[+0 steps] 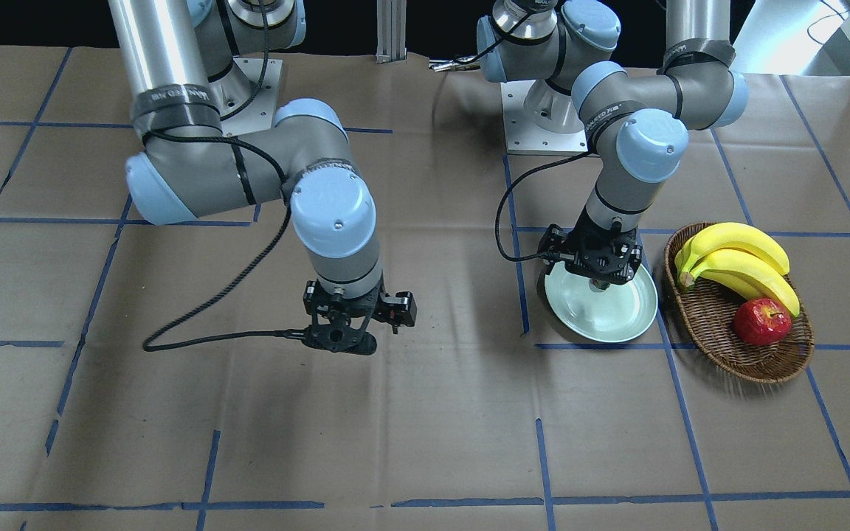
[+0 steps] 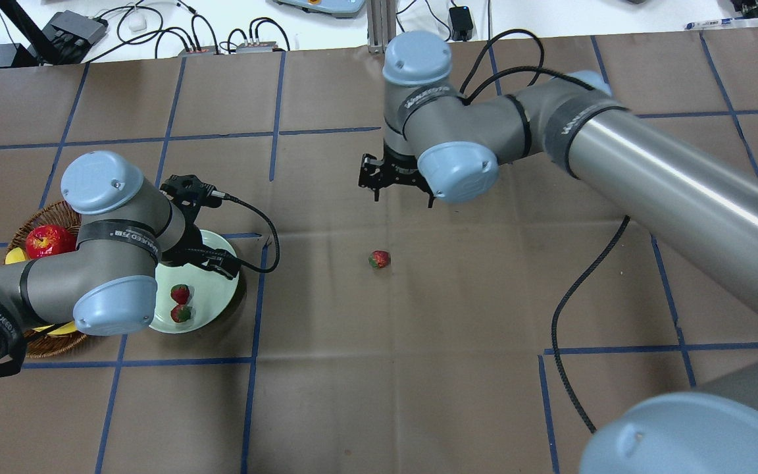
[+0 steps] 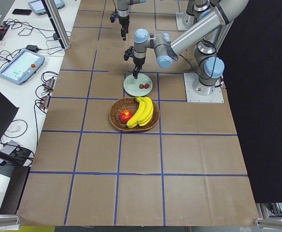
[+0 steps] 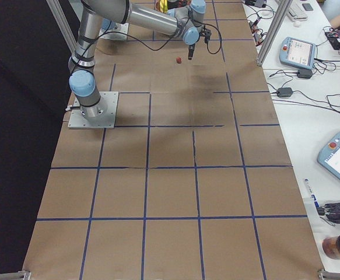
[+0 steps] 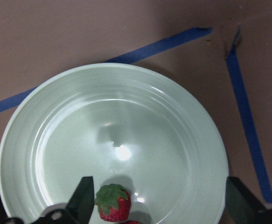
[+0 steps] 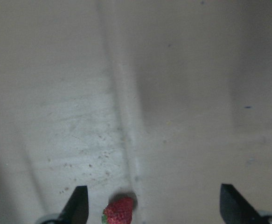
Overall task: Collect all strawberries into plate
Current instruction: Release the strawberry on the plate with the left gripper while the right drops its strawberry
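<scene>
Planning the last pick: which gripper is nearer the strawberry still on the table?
Right. The right gripper hangs open close by the loose strawberry, just off it; the left gripper is open over the plate, far aside.

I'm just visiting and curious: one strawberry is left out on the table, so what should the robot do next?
Probably slide the left arm's open fingers over the last strawberry and lower. The other two already lie on the plate.
</scene>
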Available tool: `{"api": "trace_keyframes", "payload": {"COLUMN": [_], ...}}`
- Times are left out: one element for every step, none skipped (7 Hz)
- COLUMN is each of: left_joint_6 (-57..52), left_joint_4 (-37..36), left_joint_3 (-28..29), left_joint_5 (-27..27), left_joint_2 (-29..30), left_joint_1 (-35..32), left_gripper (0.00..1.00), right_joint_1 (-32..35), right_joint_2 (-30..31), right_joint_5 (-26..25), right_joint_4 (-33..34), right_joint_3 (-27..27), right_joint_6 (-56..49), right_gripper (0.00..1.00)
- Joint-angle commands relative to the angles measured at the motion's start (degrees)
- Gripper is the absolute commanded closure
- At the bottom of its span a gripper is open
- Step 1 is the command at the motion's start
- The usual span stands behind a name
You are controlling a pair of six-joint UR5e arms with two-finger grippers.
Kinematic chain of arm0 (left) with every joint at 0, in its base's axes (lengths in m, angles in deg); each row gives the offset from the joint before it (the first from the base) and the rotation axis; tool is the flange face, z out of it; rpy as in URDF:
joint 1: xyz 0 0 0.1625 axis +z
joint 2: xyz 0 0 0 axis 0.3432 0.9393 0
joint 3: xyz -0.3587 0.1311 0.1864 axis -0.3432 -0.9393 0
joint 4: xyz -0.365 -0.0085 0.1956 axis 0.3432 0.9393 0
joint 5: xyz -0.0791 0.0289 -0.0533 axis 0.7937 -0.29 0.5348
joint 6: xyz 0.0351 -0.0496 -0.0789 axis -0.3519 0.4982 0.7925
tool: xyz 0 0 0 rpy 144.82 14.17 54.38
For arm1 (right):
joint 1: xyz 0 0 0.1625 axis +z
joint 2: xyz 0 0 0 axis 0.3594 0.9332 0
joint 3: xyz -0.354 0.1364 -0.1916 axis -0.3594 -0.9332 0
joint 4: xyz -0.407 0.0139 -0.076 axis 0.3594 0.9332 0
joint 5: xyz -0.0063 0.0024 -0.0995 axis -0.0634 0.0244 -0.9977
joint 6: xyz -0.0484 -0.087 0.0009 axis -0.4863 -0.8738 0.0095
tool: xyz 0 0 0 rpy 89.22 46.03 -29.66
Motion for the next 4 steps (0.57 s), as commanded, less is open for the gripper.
{"api": "trace_keyframes", "payload": {"left_joint_6": [10.1, 17.47, 24.5, 32.75], "left_joint_4": [0.2, 0.29, 0.29, 0.64], "left_joint_3": [0.53, 2.01, 3.42, 5.96], "left_joint_5": [2.3, 4.33, 4.96, 5.05], "left_joint_2": [-0.46, -0.2, 0.59, 2.33], "left_joint_1": [-5.16, -8.31, -12.17, -17.26], "left_gripper": [0.01, 0.01, 0.01, 0.01], "right_joint_1": [-10.52, -13.0, -14.25, -17.04], "right_joint_2": [10.93, 14.8, 18.32, 21.32], "right_joint_5": [-0.54, -1.06, -4.11, -4.4], "right_joint_4": [-13.92, -18.77, -21.16, -22.93], "right_joint_3": [-0.61, -0.52, 0.0, 0.62], "right_joint_6": [-12.13, -15.31, -19.87, -24.96], "right_gripper": [0.0, 0.0, 0.0, 0.0]}}
